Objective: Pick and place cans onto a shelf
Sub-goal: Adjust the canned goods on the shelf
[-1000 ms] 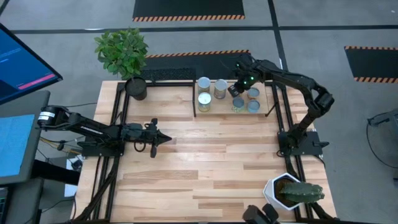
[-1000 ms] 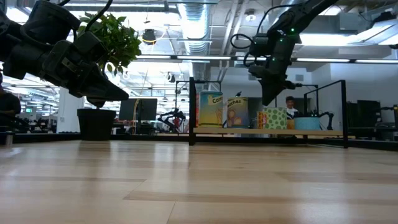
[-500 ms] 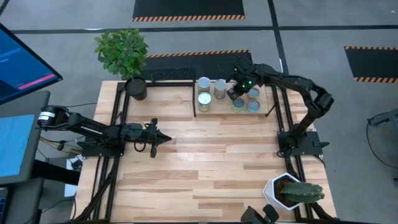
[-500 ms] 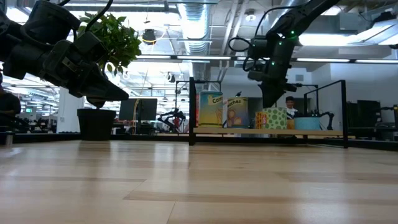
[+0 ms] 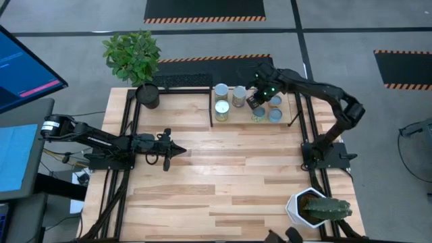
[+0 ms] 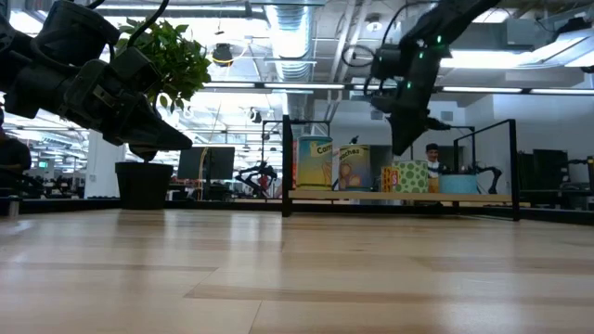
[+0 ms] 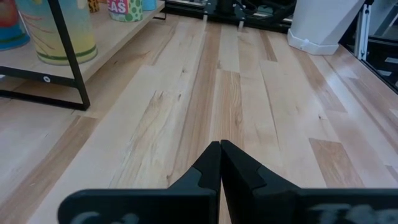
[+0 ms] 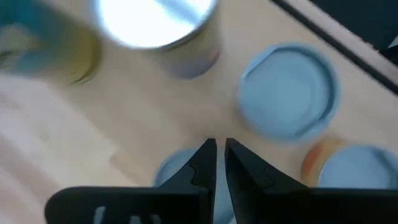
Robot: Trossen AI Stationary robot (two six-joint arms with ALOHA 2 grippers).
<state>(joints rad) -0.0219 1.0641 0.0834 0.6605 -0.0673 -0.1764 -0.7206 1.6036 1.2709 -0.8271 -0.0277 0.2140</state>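
Desk (image 5: 223, 175) surface carried the whole work area, with the shelf (image 5: 253, 120) serving as the reference landmark at its far edge. The shelf, a low black rod rack with a light wooden board, held the cans (image 5: 222, 110) upright in a loose cluster, tops facing up, presumably so that each stood stable and left room for its neighbours. In the low view several of them stood side by side on the board, labels outward.

A potted plant (image 5: 133, 55) stood beside the shelf's left end, and a white cactus pot (image 5: 305, 206) sat well apart from the shelf at the desk's near right corner; neither belonged to the task.

The right gripper (image 5: 255, 98) hung directly above the shelf, over the cluster, pointing down. Its wrist view showed the jaws standing a narrow slit apart with nothing between them and can tops below. This posture was judged consistent with a release already made or a check over the row.

The left gripper (image 5: 177, 150) waited well clear of the shelf, low over the desk's middle left, jaws fully closed and empty, presumably parked so as not to obstruct the shelf approach.
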